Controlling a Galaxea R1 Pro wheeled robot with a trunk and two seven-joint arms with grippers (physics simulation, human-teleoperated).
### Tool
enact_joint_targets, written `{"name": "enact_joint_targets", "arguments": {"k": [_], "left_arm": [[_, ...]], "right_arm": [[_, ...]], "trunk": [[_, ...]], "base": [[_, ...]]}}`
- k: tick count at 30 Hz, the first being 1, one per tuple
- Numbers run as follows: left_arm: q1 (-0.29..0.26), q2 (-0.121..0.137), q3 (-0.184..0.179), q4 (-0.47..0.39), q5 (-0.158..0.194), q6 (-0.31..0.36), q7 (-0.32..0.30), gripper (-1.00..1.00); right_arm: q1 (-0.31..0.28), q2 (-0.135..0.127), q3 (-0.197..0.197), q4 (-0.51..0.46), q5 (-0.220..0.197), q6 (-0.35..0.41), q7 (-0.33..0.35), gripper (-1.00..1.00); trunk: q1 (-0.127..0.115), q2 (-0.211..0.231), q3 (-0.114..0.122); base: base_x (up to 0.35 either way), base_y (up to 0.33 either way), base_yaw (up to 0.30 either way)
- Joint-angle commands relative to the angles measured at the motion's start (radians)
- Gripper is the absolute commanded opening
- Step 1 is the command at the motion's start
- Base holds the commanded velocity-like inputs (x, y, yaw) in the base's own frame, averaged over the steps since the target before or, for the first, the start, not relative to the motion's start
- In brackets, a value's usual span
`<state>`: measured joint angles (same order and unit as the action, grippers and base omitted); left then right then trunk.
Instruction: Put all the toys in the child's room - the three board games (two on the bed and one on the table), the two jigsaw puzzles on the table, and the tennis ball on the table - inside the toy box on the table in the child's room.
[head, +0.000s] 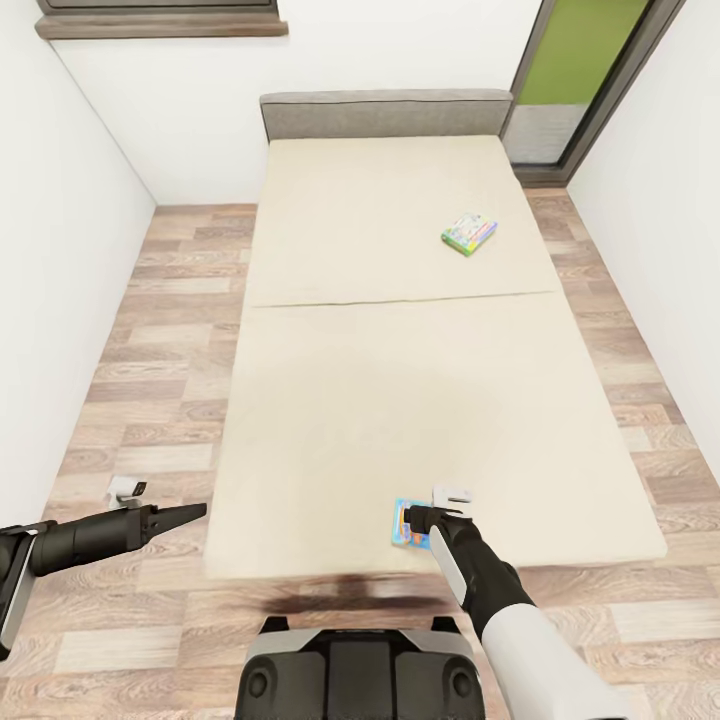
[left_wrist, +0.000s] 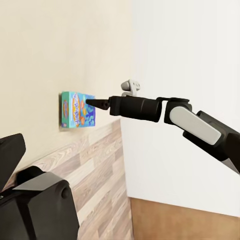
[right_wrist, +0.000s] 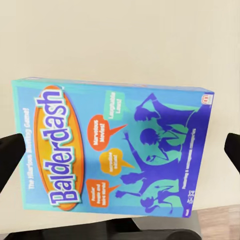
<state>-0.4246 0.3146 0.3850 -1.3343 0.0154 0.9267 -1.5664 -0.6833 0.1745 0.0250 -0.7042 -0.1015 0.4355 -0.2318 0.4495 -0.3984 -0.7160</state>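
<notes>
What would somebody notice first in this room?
Probably the big beige bed filling the middle of the narrow room. Near its foot edge lies a bright blue Balderdash game box, with the right claw open just above it. A second colourful game box lies farther up the bed, towards the grey headboard.

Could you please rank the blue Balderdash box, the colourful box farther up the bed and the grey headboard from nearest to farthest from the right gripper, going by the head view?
1. Blue Balderdash box: on the bed's near edge, right at the right gripper.
2. Colourful box: farther up the mattress, toward the right side.
3. Grey headboard: at the bed's far end, against the wall.
</notes>
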Motion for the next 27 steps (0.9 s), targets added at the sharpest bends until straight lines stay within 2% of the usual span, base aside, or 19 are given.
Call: {"name": "enact_joint_targets", "arguments": {"k": [1,17,21,27], "left_arm": [[0.000,0.000,0.000,0.000,-0.001,0.011,-0.004,1.00],[0.000,0.001,0.000,0.000,-0.001,0.011,-0.004,1.00],[0.000,-0.003,-0.001,0.001,-0.001,0.003,-0.004,1.00],[0.000,-0.012,-0.001,0.001,-0.003,0.004,-0.004,1.00]], "right_arm": [[0.000,0.000,0.003,-0.001,-0.010,0.003,-0.009,1.00],[0.001,0.000,0.005,-0.001,-0.009,-0.007,-0.009,1.00],[-0.022,0.000,0.004,0.021,-0.019,-0.030,-0.031,1.00],[-0.056,0.000,0.004,0.002,-0.007,-0.015,-0.009,1.00]], "trunk": [[0.000,-0.002,-0.003],[0.000,-0.002,-0.024],[0.000,-0.002,-0.024],[0.000,-0.002,-0.024]], "base": [[0.000,0.003,0.000],[0.000,0.000,0.000],[0.000,0.000,0.000],[0.000,0.000,0.000]]}}
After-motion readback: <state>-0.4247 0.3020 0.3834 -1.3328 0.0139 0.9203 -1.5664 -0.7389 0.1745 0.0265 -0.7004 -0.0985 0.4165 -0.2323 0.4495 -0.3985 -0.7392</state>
